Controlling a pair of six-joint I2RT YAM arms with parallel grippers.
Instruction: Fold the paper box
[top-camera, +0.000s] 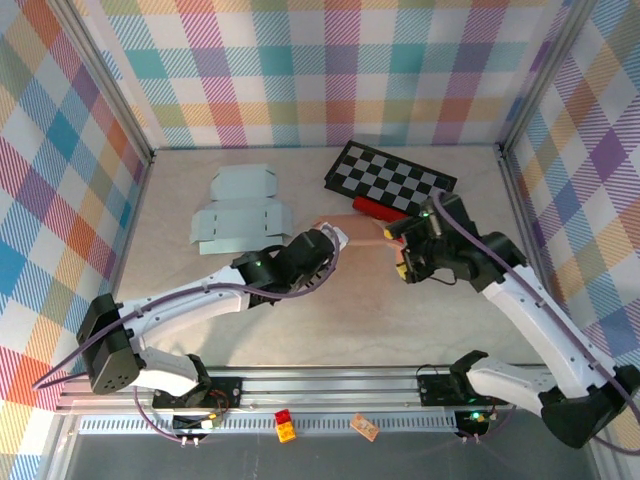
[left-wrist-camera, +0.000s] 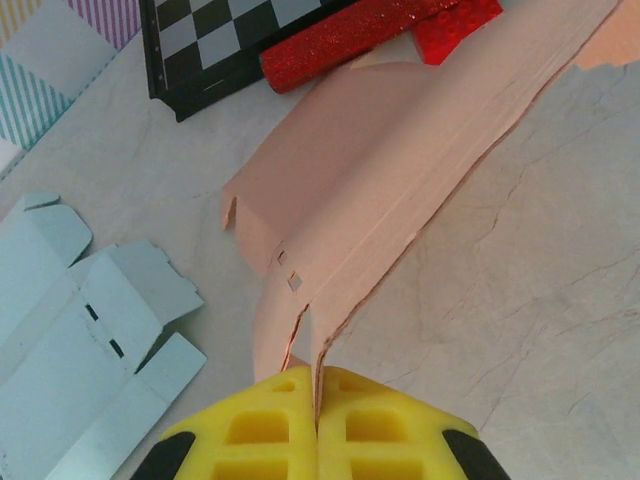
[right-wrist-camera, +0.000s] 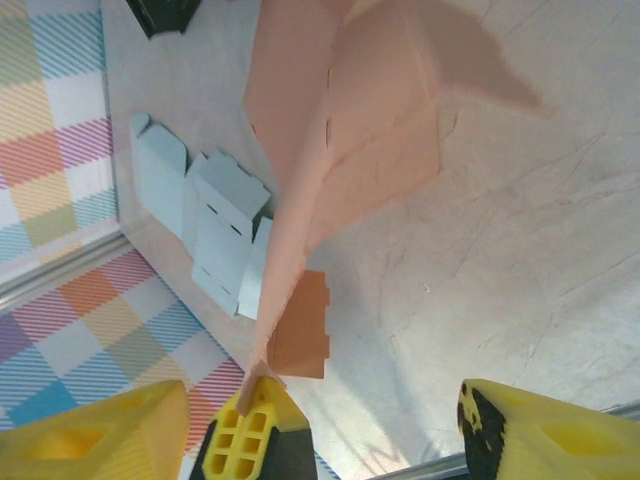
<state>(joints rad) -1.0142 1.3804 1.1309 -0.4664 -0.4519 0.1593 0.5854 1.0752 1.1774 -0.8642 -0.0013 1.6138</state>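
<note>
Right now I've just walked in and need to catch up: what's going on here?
The left gripper has its fingers shut on one end of the pink paper box blank, holding it creased and raised off the table. The right gripper sits at the other end, fingers open, not gripping. A blue blank lies flat farther back, beside a checkerboard.

Red glitter stick (top-camera: 378, 208) lies at the checkerboard's (top-camera: 392, 176) edge.
</note>
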